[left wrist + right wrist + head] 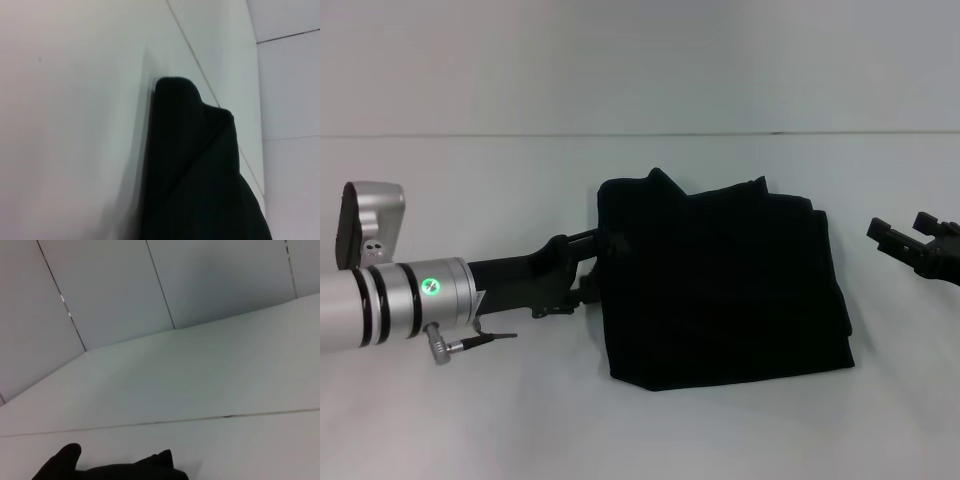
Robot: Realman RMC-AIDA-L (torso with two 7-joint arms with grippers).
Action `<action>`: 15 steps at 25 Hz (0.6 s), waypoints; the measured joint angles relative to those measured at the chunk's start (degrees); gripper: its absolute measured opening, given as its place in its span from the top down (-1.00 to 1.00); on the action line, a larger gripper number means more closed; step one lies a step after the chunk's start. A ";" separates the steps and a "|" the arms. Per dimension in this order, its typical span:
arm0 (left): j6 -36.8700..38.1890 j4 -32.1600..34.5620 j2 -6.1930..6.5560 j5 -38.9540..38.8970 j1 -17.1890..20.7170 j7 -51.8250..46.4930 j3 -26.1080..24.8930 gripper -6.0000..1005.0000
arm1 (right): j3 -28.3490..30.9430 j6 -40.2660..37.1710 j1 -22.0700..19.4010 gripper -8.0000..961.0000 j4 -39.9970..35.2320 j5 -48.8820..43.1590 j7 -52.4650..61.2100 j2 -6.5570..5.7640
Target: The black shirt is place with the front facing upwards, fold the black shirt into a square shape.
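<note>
Shirt [720,285] lies folded in a dark, almost square heap in the middle of our white tabletop [620,430]. Our left end effector [588,265] touches its left edge, and we cannot tell its grip. Our right end effector [905,232] hangs open, apart from the shirt.

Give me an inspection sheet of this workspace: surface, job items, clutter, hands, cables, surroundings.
Surface: white table, a thin seam running across it farther back.
Job items: black shirt lies folded into a rough rectangle at mid-table; far edge uneven, with a raised bump.
Clutter: nothing seen.
Hands: left hand is at the shirt's left edge; right hand hovers open, clear of the shirt's right edge.
Cables: short black lead from a plug at the left wrist.
Surroundings: pale panelled wall behind the table.
</note>
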 joint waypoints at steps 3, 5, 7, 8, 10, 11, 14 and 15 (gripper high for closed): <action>1.22 0.00 0.31 0.00 0.26 -1.39 0.25 -0.89 | 0.00 0.07 0.00 -0.84 0.00 0.00 0.00 0.00; 1.03 0.00 0.38 0.00 0.31 -2.02 0.37 -0.89 | 0.00 0.11 0.04 -0.84 0.00 0.00 0.00 0.00; 0.35 -0.04 0.37 0.01 0.22 -2.13 0.39 -0.89 | 0.00 0.11 0.10 -0.84 0.00 0.00 0.00 0.00; -0.35 -0.11 0.30 0.01 0.02 -2.13 0.40 -0.89 | 0.00 0.11 0.13 -0.84 0.00 0.00 0.00 0.00; -1.42 -0.30 0.15 0.03 -0.31 -2.13 0.41 -0.89 | 0.00 0.11 0.14 -0.84 0.00 0.00 0.00 0.00; -2.00 -0.42 0.11 0.03 -0.47 -2.13 0.42 -0.89 | 0.00 0.11 0.15 -0.84 0.00 0.01 0.00 0.00; -3.76 -1.11 0.03 0.05 -1.12 -2.13 0.48 -0.89 | 0.00 0.05 0.16 -0.84 0.20 0.01 0.00 0.00; -4.11 -1.33 -0.02 0.06 -1.38 -2.13 0.55 -0.89 | 0.00 0.04 0.18 -0.84 0.31 0.01 0.00 0.02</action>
